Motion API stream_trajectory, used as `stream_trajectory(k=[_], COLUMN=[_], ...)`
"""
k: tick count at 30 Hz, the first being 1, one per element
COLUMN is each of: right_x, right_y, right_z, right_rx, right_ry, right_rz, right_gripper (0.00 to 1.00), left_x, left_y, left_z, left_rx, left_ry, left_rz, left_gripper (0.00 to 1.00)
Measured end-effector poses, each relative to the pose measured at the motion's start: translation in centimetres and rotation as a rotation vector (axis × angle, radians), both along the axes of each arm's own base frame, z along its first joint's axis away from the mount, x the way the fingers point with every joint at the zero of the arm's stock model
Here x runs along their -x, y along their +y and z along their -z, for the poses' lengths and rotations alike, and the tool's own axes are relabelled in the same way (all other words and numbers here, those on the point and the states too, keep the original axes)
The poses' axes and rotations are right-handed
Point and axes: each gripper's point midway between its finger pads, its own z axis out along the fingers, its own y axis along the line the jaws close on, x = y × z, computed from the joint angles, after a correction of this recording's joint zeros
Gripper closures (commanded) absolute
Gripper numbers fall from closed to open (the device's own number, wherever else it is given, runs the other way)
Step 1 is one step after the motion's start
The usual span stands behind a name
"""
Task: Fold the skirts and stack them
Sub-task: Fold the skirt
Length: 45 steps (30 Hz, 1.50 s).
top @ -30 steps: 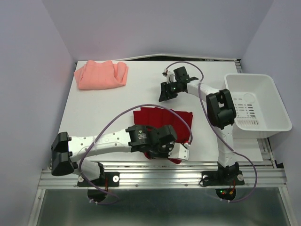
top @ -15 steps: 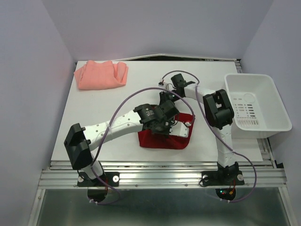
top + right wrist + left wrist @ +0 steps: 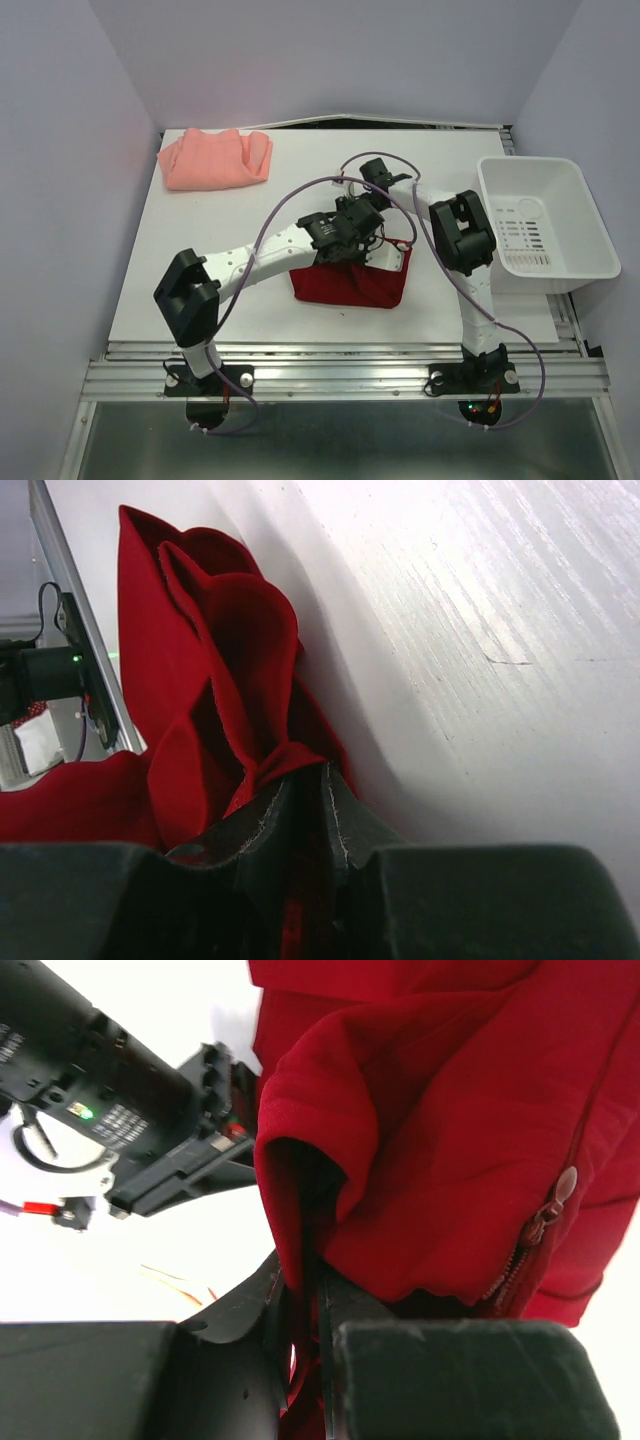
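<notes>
The deep red skirt lies folded near the table's middle, its far edge lifted. My left gripper is shut on a fold of it; in the left wrist view the red skirt hangs bunched from between the fingers of the left gripper, zipper showing. My right gripper is right beside it, shut on the same raised edge; the right wrist view shows the right gripper pinching the red skirt just above the table. The salmon-pink skirt lies folded at the far left corner.
A white plastic bin stands at the right edge of the table. The two arms cross closely over the red skirt, cables looping above them. The table is white, with its near edge by the metal rail.
My left arm carried the red skirt's near edge up and away, folding it over. My right gripper moved sideways and shut on the cloth's far edge.
</notes>
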Motion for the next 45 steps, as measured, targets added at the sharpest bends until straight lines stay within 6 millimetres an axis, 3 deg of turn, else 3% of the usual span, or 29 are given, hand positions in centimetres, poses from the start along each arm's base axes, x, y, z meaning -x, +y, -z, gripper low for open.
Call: stream_trajectory(k=[3, 5, 8, 11, 13, 14, 18, 21, 22, 23, 25, 28, 31, 33, 35, 37, 38, 45], right_x=[0.1, 0.2, 0.2, 0.2, 0.2, 0.2, -0.8, -3.1, -4.2, -6.7, -8.1, -11.0, -11.6, -10.6, -8.3, -5.3, -3.1, 7.4], right_y=[0.1, 0.2, 0.2, 0.2, 0.2, 0.2, 0.3, 0.6, 0.7, 0.7, 0.1, -2.4, -5.9, -8.0, -9.5, -10.2, -10.3, -8.4], right_z=[-0.2, -0.2, -0.3, -0.3, -0.2, -0.2, -1.0, -2.8, -3.8, -6.1, -7.5, -9.7, -12.5, -14.1, -16.1, -17.1, -17.5, -16.9], right_rx=[-0.007, -0.01, -0.01, -0.009, -0.006, -0.003, 0.015, 0.022, 0.018, 0.003, 0.005, 0.018, 0.035, 0.049, 0.055, 0.059, 0.057, -0.115], right_ry=[0.012, 0.019, 0.024, 0.027, 0.029, 0.029, 0.007, -0.068, -0.102, -0.182, -0.217, -0.288, -0.343, -0.358, -0.391, -0.399, -0.403, -0.227], right_rz=[0.001, 0.002, 0.004, 0.007, 0.01, 0.012, 0.032, 0.063, 0.08, 0.119, 0.154, 0.238, 0.309, 0.342, 0.361, 0.352, 0.341, 0.151], right_gripper=[0.78, 0.77, 0.71, 0.67, 0.64, 0.61, 0.53, 0.44, 0.38, 0.38, 0.37, 0.35, 0.35, 0.39, 0.44, 0.53, 0.55, 0.59], left_x=[-1.0, -1.4, -1.9, -2.4, -3.1, -3.5, -4.2, -3.1, -2.7, -1.2, -0.5, 0.3, -0.5, -1.6, -3.2, -4.1, -4.4, -1.0], left_y=[0.0, 0.1, 0.2, 0.4, 0.4, 0.2, 0.3, 1.3, 1.6, 2.9, 3.6, 6.0, 7.8, 8.8, 10.3, 11.1, 11.4, 6.1], left_z=[0.7, 1.5, 2.6, 2.5, 1.8, 1.2, -2.4, -6.9, -8.0, -11.3, -13.5, -12.5, -10.4, -8.5, -6.8, -5.2, -4.6, 0.3], left_rx=[-0.012, -0.027, -0.047, -0.041, -0.021, 0.002, 0.111, 0.246, 0.278, 0.381, 0.49, 0.562, 0.616, 0.664, 0.721, 0.788, 0.813, 0.952], left_ry=[-0.003, 0.01, 0.023, 0.023, 0.014, 0.005, -0.047, -0.107, -0.121, -0.148, -0.165, -0.106, -0.01, 0.096, 0.198, 0.319, 0.361, 0.873], left_rz=[-0.003, -0.006, -0.006, -0.023, -0.042, -0.055, -0.086, -0.093, -0.096, -0.104, -0.127, -0.231, -0.387, -0.502, -0.622, -0.707, -0.74, -0.782], left_gripper=[0.94, 0.84, 0.52, 0.48, 0.43, 0.29, 0.17, 0.11, 0.02, 0.02, 0.02, 0.02, 0.02, 0.02, 0.15, 0.31, 0.34, 0.36])
